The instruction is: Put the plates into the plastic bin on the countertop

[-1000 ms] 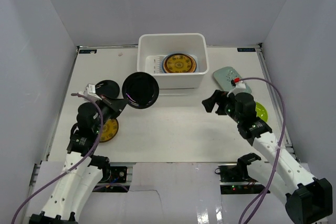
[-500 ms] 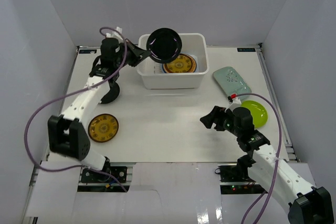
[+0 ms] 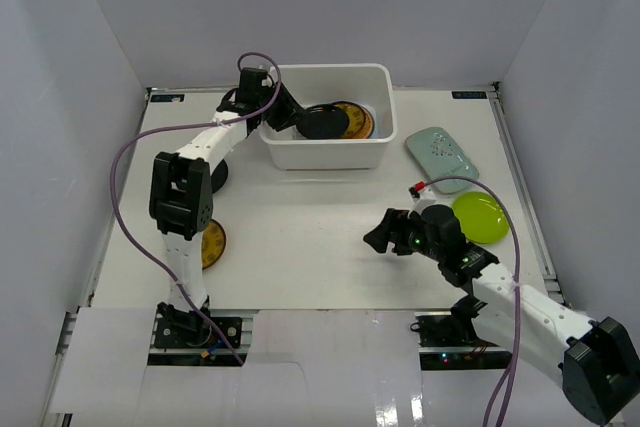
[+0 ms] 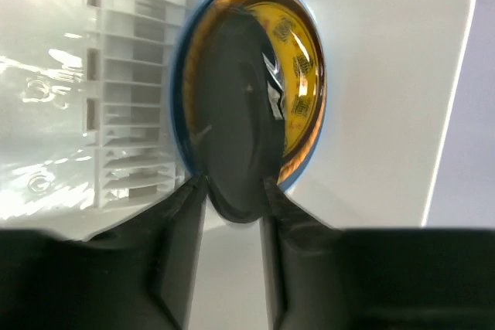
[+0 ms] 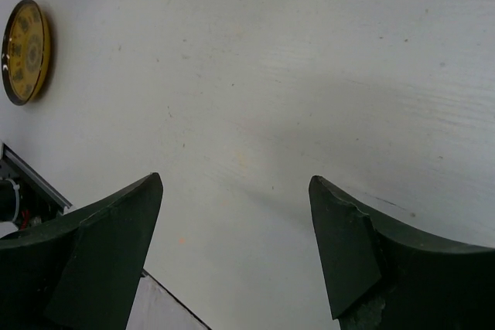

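Left hand (image 4: 234, 191) | straddles black plate (image 4: 232, 113) rim | inside plastic bin (image 3: 330, 154)

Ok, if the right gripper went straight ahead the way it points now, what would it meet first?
Probably bare countertop: the right gripper's open fingers frame only white tabletop. The gold-centred plate lies off to the side of that line, though depth is unclear.

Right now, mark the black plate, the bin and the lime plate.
black plate (image 4: 236, 137): left wrist view, its dark centre.
bin (image 3: 325, 155): top view, front wall.
lime plate (image 3: 478, 217): top view, its centre.
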